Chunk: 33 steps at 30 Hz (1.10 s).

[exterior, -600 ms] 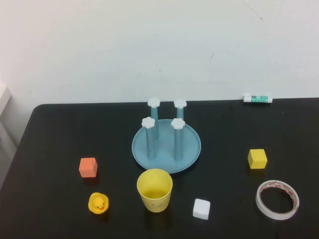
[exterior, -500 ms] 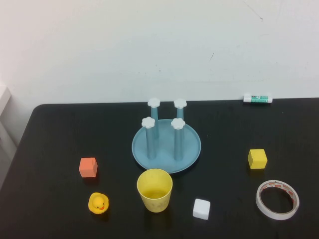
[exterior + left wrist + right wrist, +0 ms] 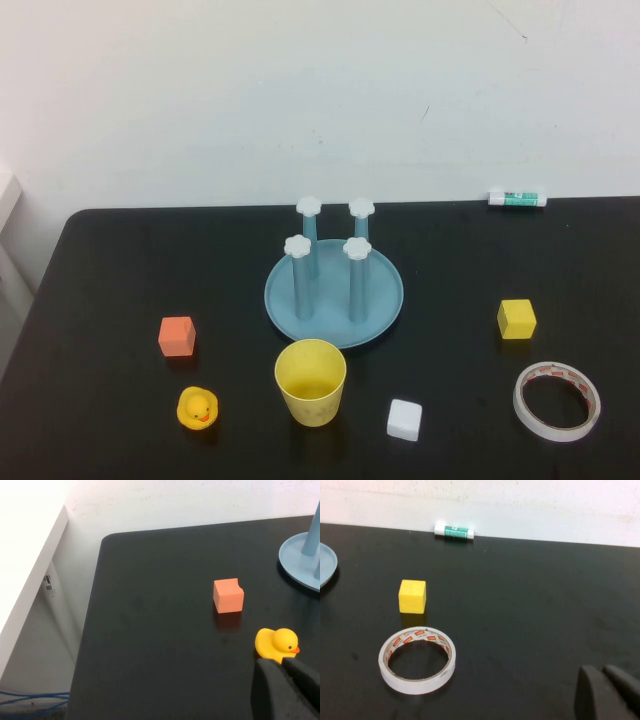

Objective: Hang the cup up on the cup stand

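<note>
The pale-yellow cup (image 3: 311, 381) stands upright, mouth up, on the black table just in front of the cup stand (image 3: 334, 283), a light-blue dish with four blue posts topped by white flower caps. A part of the stand's dish shows in the left wrist view (image 3: 301, 562) and a sliver in the right wrist view (image 3: 326, 564). No arm shows in the high view. My left gripper (image 3: 283, 664) is shut and empty, raised well above table height. My right gripper (image 3: 603, 670) is shut and empty over bare table near the front right.
An orange cube (image 3: 177, 336) and a yellow rubber duck (image 3: 197, 408) lie left of the cup. A white cube (image 3: 404, 419), a tape roll (image 3: 557, 400) and a yellow cube (image 3: 516, 319) lie to its right. A glue stick (image 3: 517, 199) lies at the back edge.
</note>
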Available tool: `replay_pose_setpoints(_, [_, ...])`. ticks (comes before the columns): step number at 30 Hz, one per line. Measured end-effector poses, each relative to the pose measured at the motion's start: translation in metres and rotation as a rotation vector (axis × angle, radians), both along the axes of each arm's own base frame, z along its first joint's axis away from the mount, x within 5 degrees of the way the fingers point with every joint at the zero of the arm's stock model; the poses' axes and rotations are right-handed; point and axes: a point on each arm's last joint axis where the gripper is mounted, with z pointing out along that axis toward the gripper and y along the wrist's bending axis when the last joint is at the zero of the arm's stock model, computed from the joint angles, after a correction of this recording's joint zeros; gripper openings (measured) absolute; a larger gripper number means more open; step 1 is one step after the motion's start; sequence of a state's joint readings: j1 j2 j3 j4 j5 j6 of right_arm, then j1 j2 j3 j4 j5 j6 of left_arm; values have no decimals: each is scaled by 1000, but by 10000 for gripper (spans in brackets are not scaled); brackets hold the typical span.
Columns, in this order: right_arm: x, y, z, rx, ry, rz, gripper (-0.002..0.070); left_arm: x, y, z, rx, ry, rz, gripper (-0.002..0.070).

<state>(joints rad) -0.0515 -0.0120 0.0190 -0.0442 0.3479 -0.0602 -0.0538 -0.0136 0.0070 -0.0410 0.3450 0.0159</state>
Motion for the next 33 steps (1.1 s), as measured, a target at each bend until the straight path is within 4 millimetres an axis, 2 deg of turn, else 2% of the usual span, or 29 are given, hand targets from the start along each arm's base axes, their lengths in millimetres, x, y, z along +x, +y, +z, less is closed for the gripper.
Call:
replay_pose_setpoints(22, [1,0,2,-2,-34,1,-1,1,1,1,29,-20,2,-1])
replay_pose_setpoints(25, [4,0,11,-8,-150,5,-1,3,1,7,27,-117,5,-1])
replay_pose_setpoints(33, [0,2,57,-26,-667,20,-1,-2,2,57,7,-677,18,-1])
